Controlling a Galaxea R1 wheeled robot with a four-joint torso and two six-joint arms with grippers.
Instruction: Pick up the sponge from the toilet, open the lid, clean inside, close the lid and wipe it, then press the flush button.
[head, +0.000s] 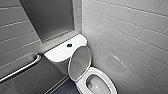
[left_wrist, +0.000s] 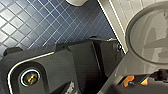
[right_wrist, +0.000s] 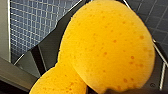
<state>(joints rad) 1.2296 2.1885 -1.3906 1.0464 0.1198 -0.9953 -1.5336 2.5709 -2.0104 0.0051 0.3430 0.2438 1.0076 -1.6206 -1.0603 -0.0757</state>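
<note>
The white toilet (head: 98, 83) stands in the corner, and its oval bowl is uncovered. Its lid (head: 79, 63) stands upright and leans back on the tank. The small dark flush button (head: 69, 45) sits in the middle of the flat tank cover (head: 60, 51). In the right wrist view the yellow sponge (right_wrist: 107, 47) looms large, pinched in at its waist, with my right gripper shut on it. In the left wrist view the lid (left_wrist: 150, 35) appears as a grey oval beside my arm's dark parts. My left gripper is open and holds nothing.
A metal grab bar (head: 21, 68) runs along the left tiled wall. Above the tank is a grey recessed niche (head: 52, 17). The white tiled wall (head: 130, 37) on the right stands close to the bowl. Dark blue tiled floor (left_wrist: 50, 22) lies around the base.
</note>
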